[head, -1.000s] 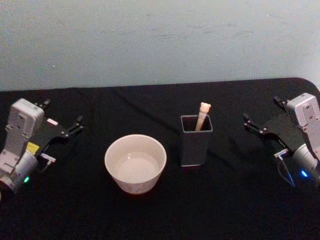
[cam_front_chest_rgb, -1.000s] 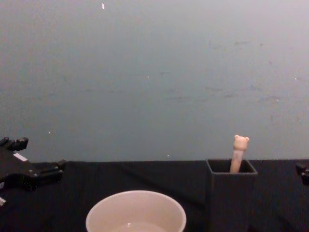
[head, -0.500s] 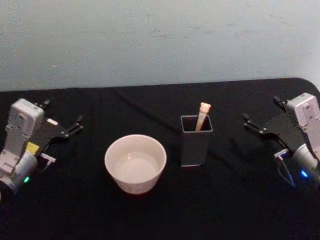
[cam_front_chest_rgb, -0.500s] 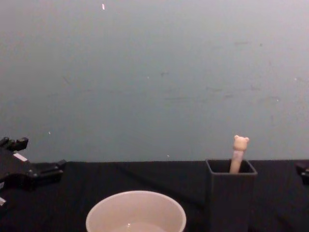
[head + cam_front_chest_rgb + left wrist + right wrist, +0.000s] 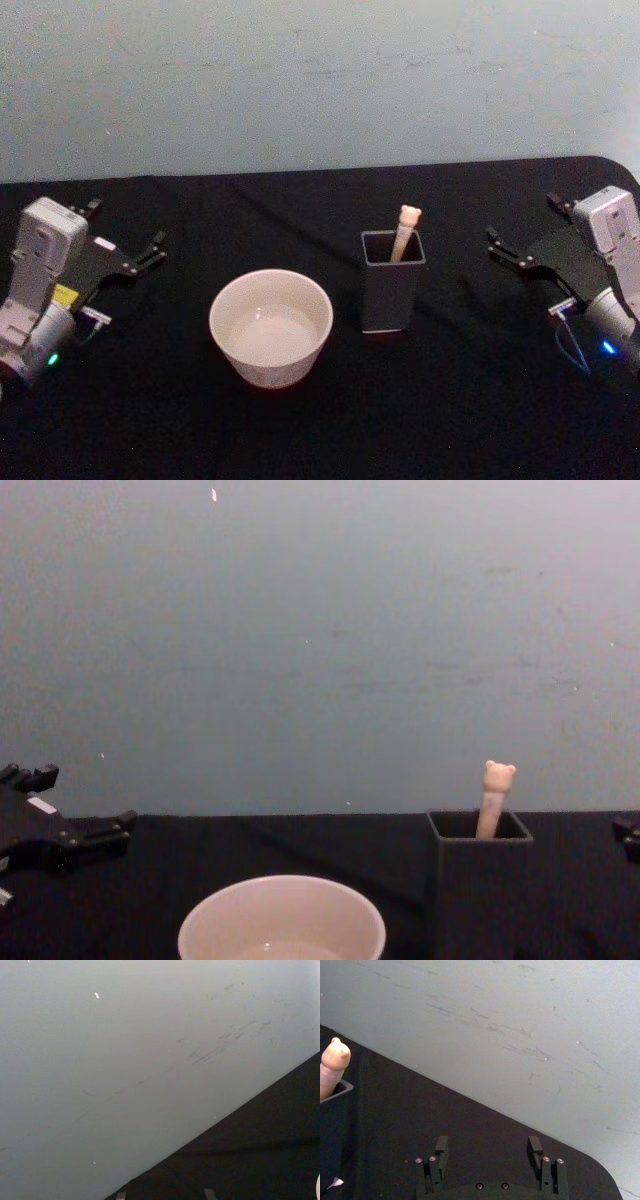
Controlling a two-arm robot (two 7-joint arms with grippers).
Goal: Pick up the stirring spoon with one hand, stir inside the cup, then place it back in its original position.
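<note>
We judge nothing done yet: the stirring spoon (image 5: 407,225) stands in the holder (image 5: 392,295), bear head above its rim, so lifting, stirring and returning are all left. The cup (image 5: 268,368) sits just left of the holder. Our left claw (image 5: 125,228) hovers well left of the holder, our right claw (image 5: 522,220) well right, both spread apart and empty. We count one spoon, one cup, one holder, two claws.

A staged robot-lab bench: black-draped table (image 5: 450,400) set against a bare, scuffed grey wall (image 5: 320,80).
</note>
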